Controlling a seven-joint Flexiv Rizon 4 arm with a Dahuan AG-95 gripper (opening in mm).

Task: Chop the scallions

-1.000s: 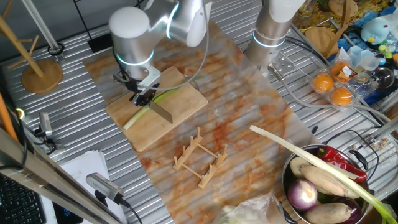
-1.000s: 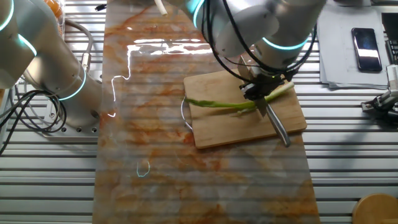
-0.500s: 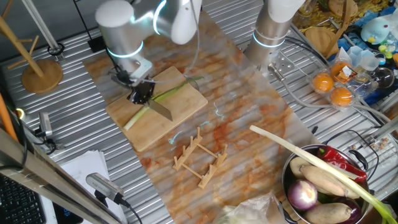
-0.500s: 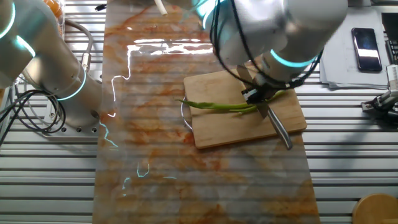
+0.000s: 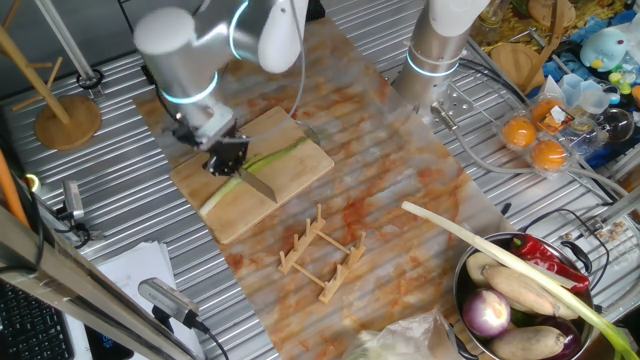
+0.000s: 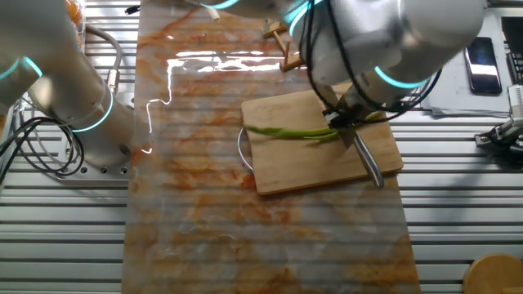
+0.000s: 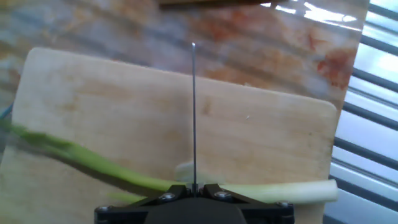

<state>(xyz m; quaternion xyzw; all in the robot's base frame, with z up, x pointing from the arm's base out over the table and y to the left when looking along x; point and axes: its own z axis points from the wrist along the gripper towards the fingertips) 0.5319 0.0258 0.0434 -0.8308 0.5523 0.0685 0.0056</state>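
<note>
Hand view: gripper (image 7: pixel 194 188) clamps knife (image 7: pixel 193 112) across scallions (image 7: pixel 273 191) on cutting board (image 7: pixel 124 106).

Ribbed metal table (image 5: pixel 120 90) under mottled orange sheet (image 5: pixel 400 190)

fixed: opposite sides, high | hand: close, down | shared: cutting board (image 5: pixel 255 172)

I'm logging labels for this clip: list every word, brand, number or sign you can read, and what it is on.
None: no text can be read in any view.
The paper sheets at the table's edge are too blurred to show any print.
The phone has a dark screen.
The cutting board, the knife and the scallions show no markings.
</note>
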